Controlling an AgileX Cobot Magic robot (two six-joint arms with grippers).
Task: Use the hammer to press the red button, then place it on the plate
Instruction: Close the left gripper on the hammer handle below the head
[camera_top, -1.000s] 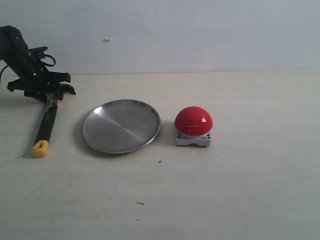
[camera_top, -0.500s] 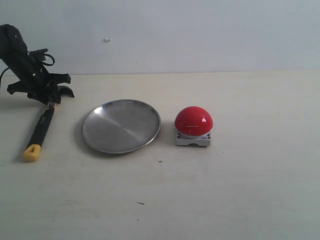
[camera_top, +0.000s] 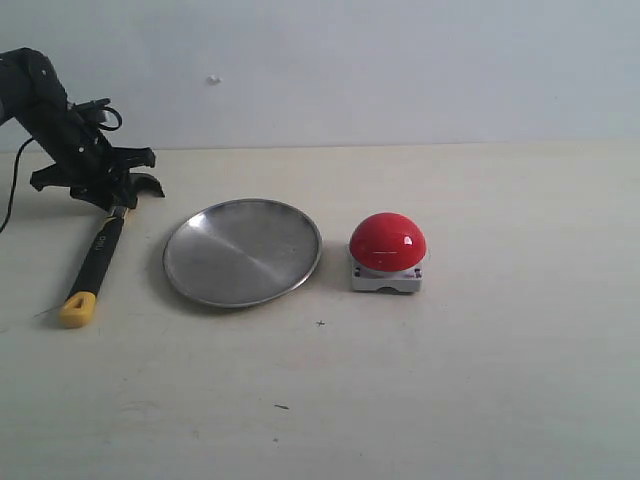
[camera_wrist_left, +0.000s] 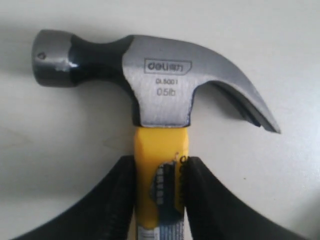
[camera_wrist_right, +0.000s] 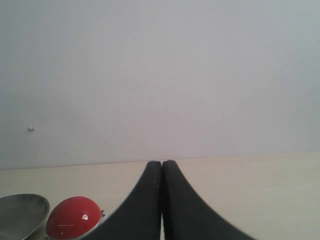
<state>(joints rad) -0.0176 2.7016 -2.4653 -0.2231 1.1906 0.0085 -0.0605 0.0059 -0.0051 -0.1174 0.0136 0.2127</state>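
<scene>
Currently in hand: gripping the hammer, the opening step; pressing and placing both waiting to be done.
State of left gripper: pinching the yellow neck just below the dark head, one finger touching each side.
State of right gripper: hanging off to the side with fingers pressed together, holding nothing, not showing in the exterior view.
Place of hammer: sitting at the left of the table, beside the plate but apart from it, handle sloping down toward the camera; yellow end cap lying low at the table, contact impossible to tell.
Place of plate: lying between hammer and red button, carrying nothing.
Place of red button: standing just right of the plate, not touching it, well apart from the hammer.
Next move, judging from the layout: lifting the hammer clear, carrying it across over the plate, bringing the head down onto the red dome.
Needing care: handle swinging below a grip so close to the head; clipping the plate's rim while crossing.
</scene>
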